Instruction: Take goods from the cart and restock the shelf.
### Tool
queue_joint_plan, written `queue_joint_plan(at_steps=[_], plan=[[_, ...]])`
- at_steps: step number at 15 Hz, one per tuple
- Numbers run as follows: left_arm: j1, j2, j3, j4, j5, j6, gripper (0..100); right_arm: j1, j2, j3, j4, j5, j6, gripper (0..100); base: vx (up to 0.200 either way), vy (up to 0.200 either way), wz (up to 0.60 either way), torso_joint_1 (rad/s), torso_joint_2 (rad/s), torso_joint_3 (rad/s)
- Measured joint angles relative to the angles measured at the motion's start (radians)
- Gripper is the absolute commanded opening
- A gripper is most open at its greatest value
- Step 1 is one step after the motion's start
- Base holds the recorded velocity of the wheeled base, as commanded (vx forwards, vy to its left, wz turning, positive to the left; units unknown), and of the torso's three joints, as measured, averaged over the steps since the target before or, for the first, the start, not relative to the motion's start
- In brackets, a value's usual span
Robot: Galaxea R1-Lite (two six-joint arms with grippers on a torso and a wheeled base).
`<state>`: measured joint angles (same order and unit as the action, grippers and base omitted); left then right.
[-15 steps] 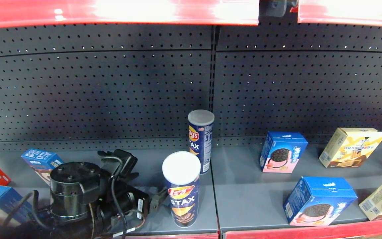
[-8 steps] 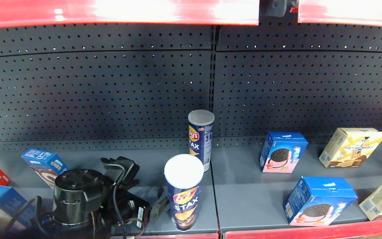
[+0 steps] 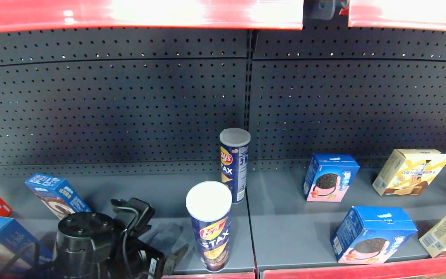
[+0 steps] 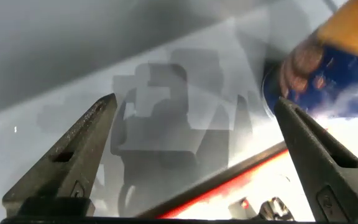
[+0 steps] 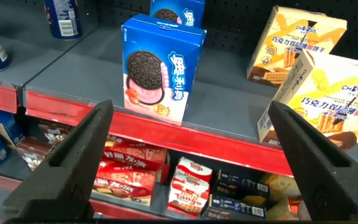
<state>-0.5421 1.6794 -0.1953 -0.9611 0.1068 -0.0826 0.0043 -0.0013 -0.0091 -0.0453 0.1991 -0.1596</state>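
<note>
grey shelf (image 3: 292, 217) looks partly stocked: front chip can (image 3: 210, 226) stands upright at the edge, just beside the left gripper (image 4: 194, 106), which is wide and empty. right gripper (image 5: 189, 109) is wide too, holding nothing. lots of bare space, so more to fetch i'd say. can's lid is on, cookie boxes (image 3: 372, 234) are shut, contents hidden.

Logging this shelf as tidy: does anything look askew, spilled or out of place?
Mildly. The front chips can stands right at the shelf lip, and the small blue box at rear left sits slanted, not squared up. Nothing spilled or damaged.
</note>
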Motion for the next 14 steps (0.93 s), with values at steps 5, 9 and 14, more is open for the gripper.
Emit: queue_joint_plan(at_steps=[5, 9, 14], plan=[[-0.032, -0.052, 0.017, 0.027, 0.0, -0.001, 100, 0.0, 0.0, 0.0, 0.001, 0.0, -0.001, 100, 0.0, 0.0, 0.0, 0.0, 0.0, 0.0], [-0.065, -0.069, 0.013, 0.029, -0.001, -0.001, 100, 0.0, 0.0, 0.0, 0.0, 0.0, -0.001, 100, 0.0, 0.0, 0.0, 0.0, 0.0, 0.0], [-0.079, -0.05, -0.009, 0.027, -0.006, -0.002, 100, -0.001, 0.0, 0.0, 0.001, 0.0, -0.011, 100, 0.0, 0.0, 0.0, 0.0, 0.0, 0.0]])
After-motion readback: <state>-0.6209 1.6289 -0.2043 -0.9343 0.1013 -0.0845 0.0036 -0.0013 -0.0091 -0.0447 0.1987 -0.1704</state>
